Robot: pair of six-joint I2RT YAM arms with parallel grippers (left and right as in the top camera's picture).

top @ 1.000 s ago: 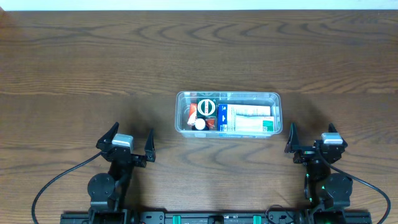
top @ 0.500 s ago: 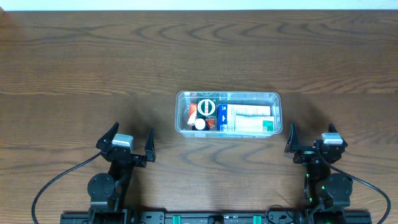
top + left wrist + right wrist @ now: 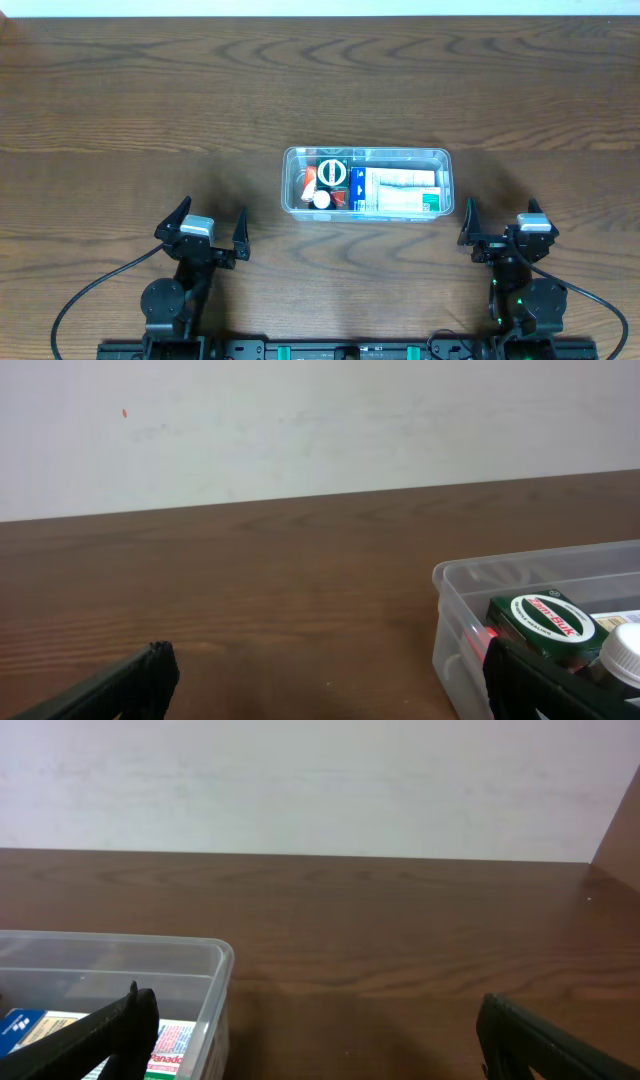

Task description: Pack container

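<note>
The clear plastic container (image 3: 442, 156) stands at the middle of the table, a little right of centre. Inside it lie a green box, a white-capped item (image 3: 321, 199), a red item (image 3: 309, 178) and blue-and-white boxes (image 3: 398, 190). My left gripper (image 3: 208, 228) is open and empty near the front left, apart from the container. My right gripper (image 3: 503, 222) is open and empty at the front right. The left wrist view shows the container's corner (image 3: 455, 630) and the green box; the right wrist view shows its right wall (image 3: 215, 990).
The brown wooden table (image 3: 150, 110) spreads around the container. A white wall (image 3: 300, 420) lies beyond the far edge. Black cables (image 3: 90, 295) run by both arm bases along the front edge.
</note>
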